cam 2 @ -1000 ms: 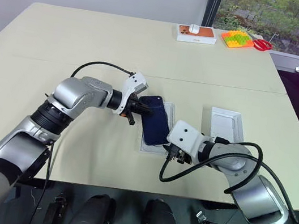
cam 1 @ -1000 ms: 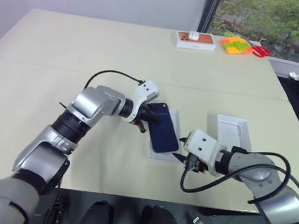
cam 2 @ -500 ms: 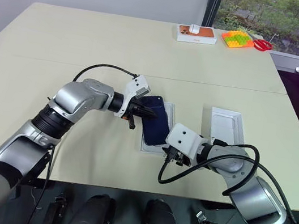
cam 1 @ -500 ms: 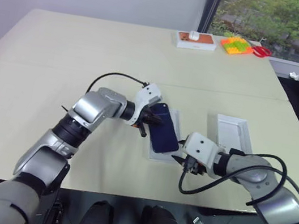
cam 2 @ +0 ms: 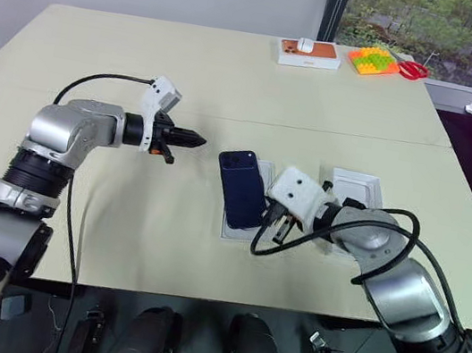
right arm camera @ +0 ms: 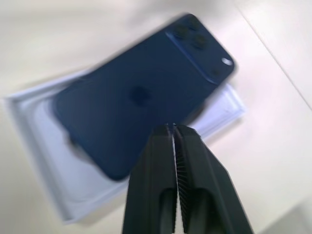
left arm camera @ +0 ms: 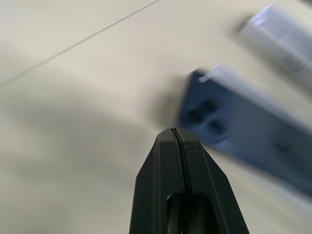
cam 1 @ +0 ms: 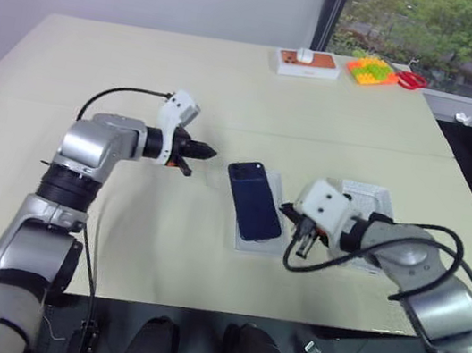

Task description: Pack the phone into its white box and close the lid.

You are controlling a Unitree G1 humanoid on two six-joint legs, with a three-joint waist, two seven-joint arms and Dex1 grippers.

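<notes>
Head view: phone (cam 1: 253, 201) lies back-up, skewed across the white box (cam 1: 263, 238) mid-worktop (cam 1: 101, 63), not seated; lid (cam 2: 356, 193) just right of it, partly behind the right arm. Left wrist view: left hand (left arm camera: 175, 132) pinched closed, empty, off the phone. Right wrist view: right hand (right arm camera: 171, 128) closed, empty, above the phone.
</notes>
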